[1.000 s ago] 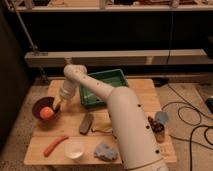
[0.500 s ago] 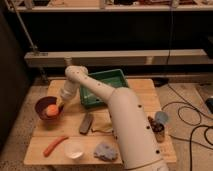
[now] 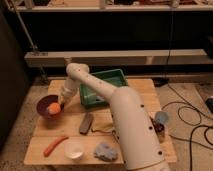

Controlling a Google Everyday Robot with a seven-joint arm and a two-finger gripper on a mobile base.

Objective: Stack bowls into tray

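The dark maroon bowl point(image 3: 44, 104) sits at the left side of the wooden table with an orange ball point(image 3: 54, 108) inside it. My gripper point(image 3: 62, 102) reaches down to the bowl's right rim and is shut on it, just beside the ball. The green tray point(image 3: 107, 73) stands at the back middle of the table, to the right of the bowl, partly covered by my white arm. The small whitish bowl point(image 3: 74, 148) rests near the table's front edge, apart from the gripper.
An orange carrot-like item point(image 3: 54, 145) lies at the front left. A dark oblong object point(image 3: 86, 123) lies mid-table and a blue cloth point(image 3: 106, 151) at the front. A blue cup point(image 3: 161, 119) stands at the right edge. Shelving runs behind the table.
The gripper has closed at the maroon bowl's right rim. The arm has stayed almost in place, and the bowl and ball have shifted a little to the right.
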